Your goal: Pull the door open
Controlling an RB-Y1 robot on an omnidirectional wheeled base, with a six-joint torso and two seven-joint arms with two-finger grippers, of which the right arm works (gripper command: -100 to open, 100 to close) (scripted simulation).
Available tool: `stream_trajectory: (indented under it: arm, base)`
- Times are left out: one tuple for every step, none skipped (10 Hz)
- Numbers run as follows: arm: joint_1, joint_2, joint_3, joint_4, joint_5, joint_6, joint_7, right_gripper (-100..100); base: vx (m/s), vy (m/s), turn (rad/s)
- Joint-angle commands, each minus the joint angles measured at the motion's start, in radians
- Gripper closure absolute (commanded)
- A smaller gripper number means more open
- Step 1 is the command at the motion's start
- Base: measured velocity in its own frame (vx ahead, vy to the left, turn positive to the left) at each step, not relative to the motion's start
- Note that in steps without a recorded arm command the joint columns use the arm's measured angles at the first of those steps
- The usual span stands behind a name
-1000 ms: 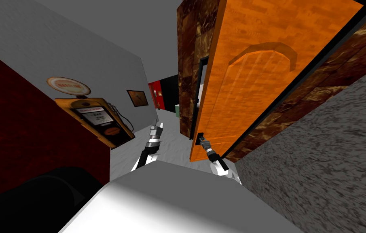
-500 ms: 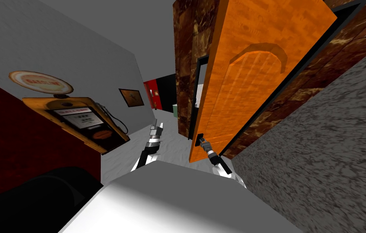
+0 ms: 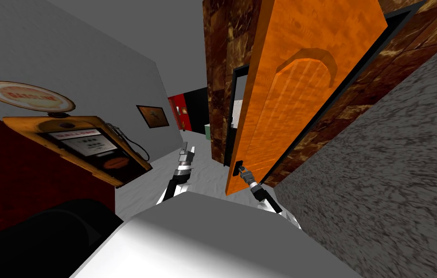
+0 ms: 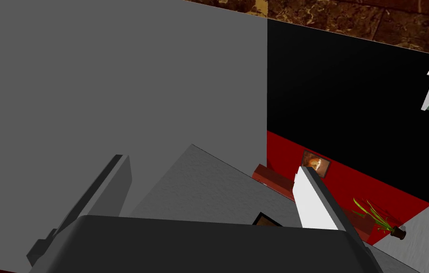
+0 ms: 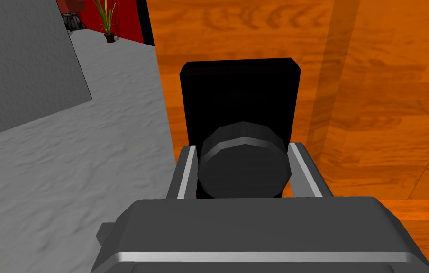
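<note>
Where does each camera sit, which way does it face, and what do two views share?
Head view: on the head, looking steeply down and forward at the orange door; both forearms, the left gripper and the right gripper show.
Left wrist view: on the left hand, facing a grey wall; its jaws stand open.
Right wrist view: on the right hand, facing the door's black knob; its jaws press the knob's sides.
Shared: head and right wrist views both show the door and right gripper.

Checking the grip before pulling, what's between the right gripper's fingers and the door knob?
Nothing. In the right wrist view, the right gripper presses its fingers against the dark knob on the orange door.
</note>
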Motion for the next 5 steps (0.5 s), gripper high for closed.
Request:
stream_trajectory:
  arm:
    - [0.002,-0.032,0.020,-0.013,0.007,-0.023,-0.025,100]
    - [0.005,-0.049,0.033,-0.020,0.011,-0.033,-0.038,100]
    - [0.007,-0.066,0.046,-0.026,0.016,-0.044,-0.049,100]
    - [0.010,-0.082,0.059,-0.031,0.020,-0.054,-0.061,100]
    - [0.012,-0.096,0.070,-0.036,0.024,-0.063,-0.071,100]
  base:
    - [-0.030,-0.028,-0.023]
    - [-0.030,-0.040,-0.008]
    - [-0.033,-0.054,0.011]
    - [-0.045,-0.074,0.025]
    - [-0.050,-0.074,0.054]
